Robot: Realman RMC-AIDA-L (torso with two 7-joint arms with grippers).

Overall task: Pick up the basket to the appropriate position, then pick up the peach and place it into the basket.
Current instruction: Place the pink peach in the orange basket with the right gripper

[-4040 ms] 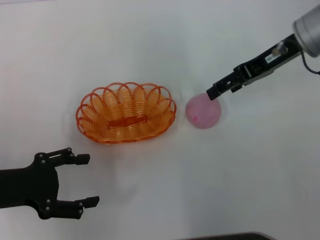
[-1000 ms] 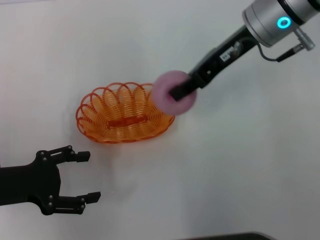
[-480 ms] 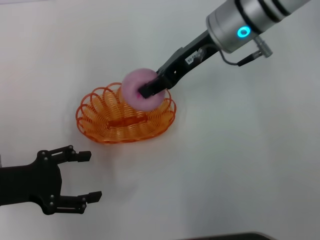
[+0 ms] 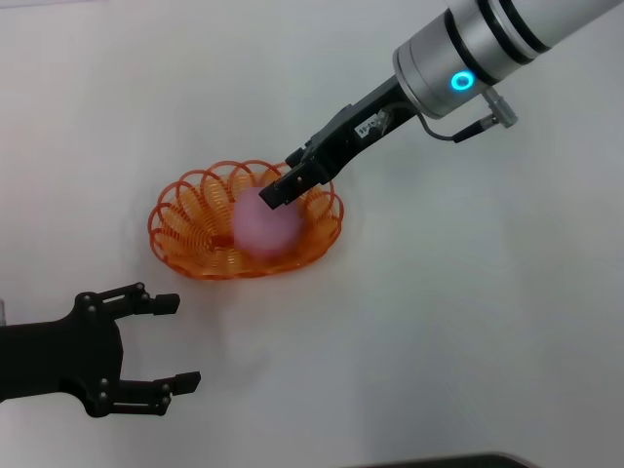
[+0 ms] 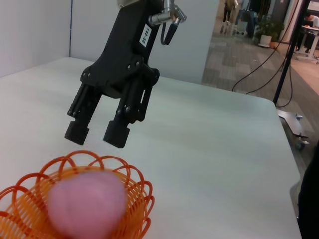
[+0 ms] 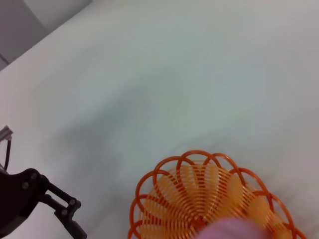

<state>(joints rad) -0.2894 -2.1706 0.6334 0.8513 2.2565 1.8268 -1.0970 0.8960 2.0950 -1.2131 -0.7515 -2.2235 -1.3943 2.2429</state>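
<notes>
**Peach lies in the basket, right claw open above it**

The peach (image 4: 265, 225) sits inside the basket (image 4: 185, 219), in the half of the basket nearer the right arm, its pink body showing through the orange wire loops. From the left wrist view the peach (image 5: 87, 200) fills much of the basket's hollow, and the scalloped rim (image 5: 135, 179) rises around it. The basket stands flat on the white tabletop (image 4: 468, 322).

The right claw (image 4: 283, 190) hangs just above the peach, at the rim of the basket on the side away from the robot. Its two black fingers are spread apart and hold nothing; in the left wrist view the right claw (image 5: 96, 133) shows a clear gap between the finger pads, both pointing down at the peach with open air between them and the fruit. The right arm slopes away from the basket up toward its silver wrist with a lit blue ring (image 4: 459, 81).

The right wrist view looks down on the basket (image 6: 164, 199), with a blurred pink edge of the peach (image 6: 234, 230) over the basket's slatted bottom.

The left claw (image 4: 174, 341) rests over the tabletop well apart from the basket, on the robot's side of it, its fingers spread wide and empty. It shows again in the right wrist view (image 6: 67, 214) to the left of the basket.
</notes>
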